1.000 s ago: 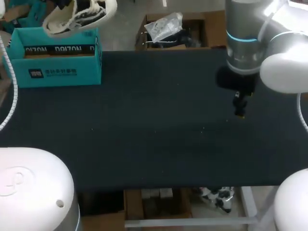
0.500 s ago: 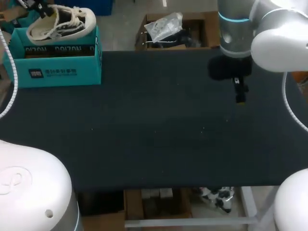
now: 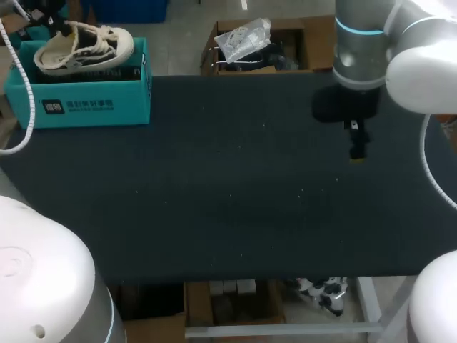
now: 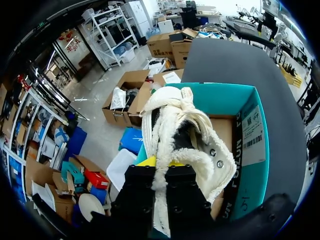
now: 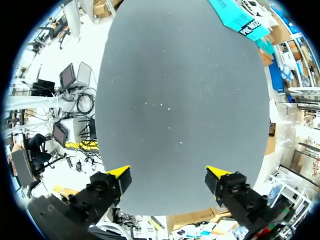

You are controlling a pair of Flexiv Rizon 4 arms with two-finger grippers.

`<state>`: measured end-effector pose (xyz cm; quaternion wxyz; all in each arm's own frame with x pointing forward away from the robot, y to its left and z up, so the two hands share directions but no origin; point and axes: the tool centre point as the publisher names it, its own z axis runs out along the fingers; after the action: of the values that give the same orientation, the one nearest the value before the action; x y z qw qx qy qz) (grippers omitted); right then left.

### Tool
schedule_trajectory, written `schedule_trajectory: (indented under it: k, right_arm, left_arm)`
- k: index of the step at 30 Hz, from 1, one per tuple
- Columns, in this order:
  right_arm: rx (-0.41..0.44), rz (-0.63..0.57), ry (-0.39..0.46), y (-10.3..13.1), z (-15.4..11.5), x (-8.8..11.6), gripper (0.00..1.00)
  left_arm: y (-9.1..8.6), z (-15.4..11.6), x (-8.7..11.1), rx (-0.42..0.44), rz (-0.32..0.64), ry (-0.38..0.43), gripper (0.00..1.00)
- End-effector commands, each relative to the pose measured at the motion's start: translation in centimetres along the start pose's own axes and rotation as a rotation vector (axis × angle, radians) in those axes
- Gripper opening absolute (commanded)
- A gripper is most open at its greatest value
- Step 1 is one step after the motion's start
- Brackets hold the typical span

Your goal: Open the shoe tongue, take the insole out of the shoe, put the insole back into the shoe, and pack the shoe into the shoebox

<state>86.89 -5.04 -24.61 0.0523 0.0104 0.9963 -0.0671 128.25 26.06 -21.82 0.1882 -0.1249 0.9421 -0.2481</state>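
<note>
**Shoe at the shoebox, left jaws clenched on it**

My left gripper [image 4: 161, 166] grasps the shoe [image 4: 176, 122] by its collar. The fleecy collar runs between the two fingers, which press it from both sides. The shoe extends ahead of the fingers, toe pointing away from them, over the open top of the teal shoebox [image 4: 252, 150].

In the head view the shoe sits at rim level in the box, which stands at the far left corner of the dark table [image 3: 228, 207]. I cannot tell whether the sole touches the box floor.

My right gripper [image 5: 168, 174] hangs over the right half of the table, well apart from box and shoe. Its jaws are released and spread wide, with the table surface showing between them.
</note>
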Motion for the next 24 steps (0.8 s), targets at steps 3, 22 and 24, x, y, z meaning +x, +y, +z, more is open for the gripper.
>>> schedule_trajectory:
  k: [3,22,24]
  right_arm:
    - [-0.009,0.002,0.031,-0.1,0.3,-0.2,1.00]
    - [-0.006,0.029,0.049,0.2,0.7,0.9,1.00]
    - [-0.006,0.029,0.049,0.2,0.7,0.9,1.00]
  left_arm:
    - [1.3,1.9,-0.5,0.026,0.063,0.247,0.00]
    - [2.8,2.1,4.1,-0.018,0.210,0.372,0.00]
    - [2.9,2.6,4.3,-0.029,0.211,0.409,0.00]
